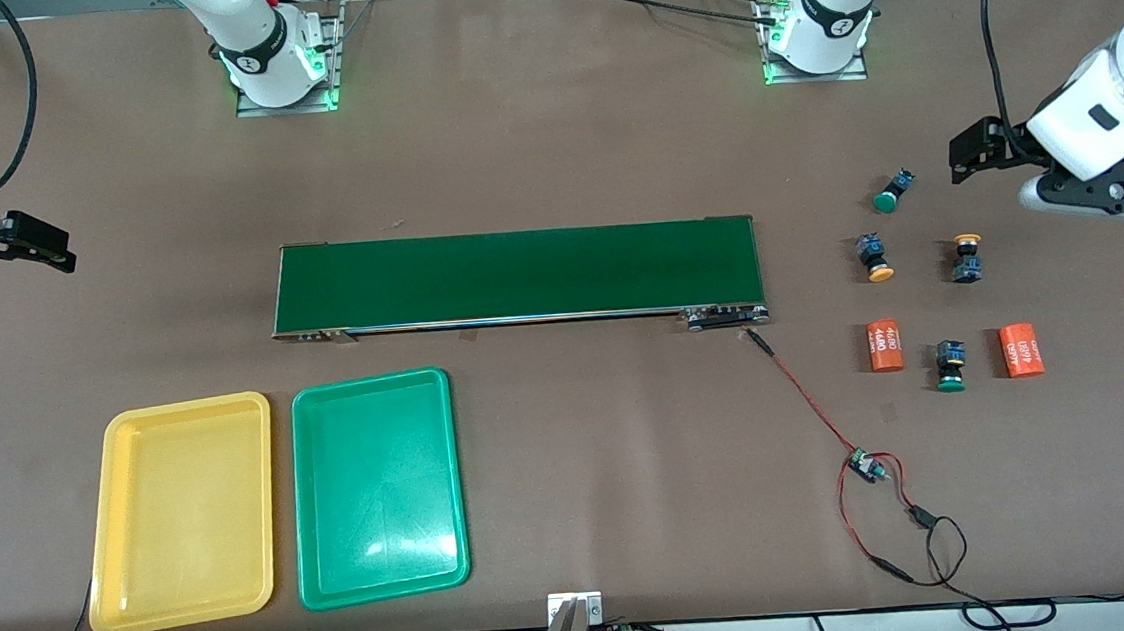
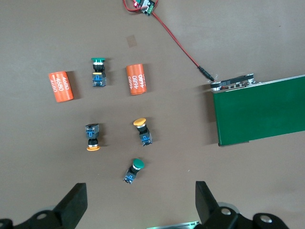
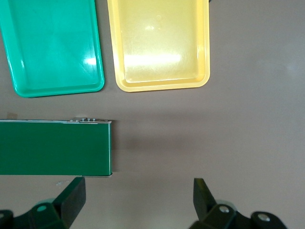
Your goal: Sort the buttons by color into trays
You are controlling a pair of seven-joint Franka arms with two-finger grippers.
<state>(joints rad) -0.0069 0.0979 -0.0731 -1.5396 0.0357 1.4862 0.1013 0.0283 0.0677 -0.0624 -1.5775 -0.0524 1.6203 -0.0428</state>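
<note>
Four buttons lie at the left arm's end of the table: a green one point(image 1: 891, 192), two yellow ones point(image 1: 875, 259) point(image 1: 967, 259) and a second green one point(image 1: 950, 366). The left wrist view shows the greens point(image 2: 134, 170) point(image 2: 97, 71) and the yellows point(image 2: 143, 131) point(image 2: 92, 138). My left gripper point(image 1: 961, 154) point(image 2: 140, 205) is open and empty in the air beside the first green button. The yellow tray point(image 1: 181, 511) point(image 3: 159, 43) and green tray point(image 1: 378, 485) point(image 3: 52, 47) are empty. My right gripper point(image 1: 55, 250) point(image 3: 138, 198) is open and empty over bare table near the belt's end.
Two orange cylinders point(image 1: 884, 345) point(image 1: 1021, 350) printed "4680" lie on either side of the nearer green button. A long dark-green conveyor belt point(image 1: 519, 274) crosses the middle. A red-and-black wire with a small board point(image 1: 865, 467) runs from its end toward the front edge.
</note>
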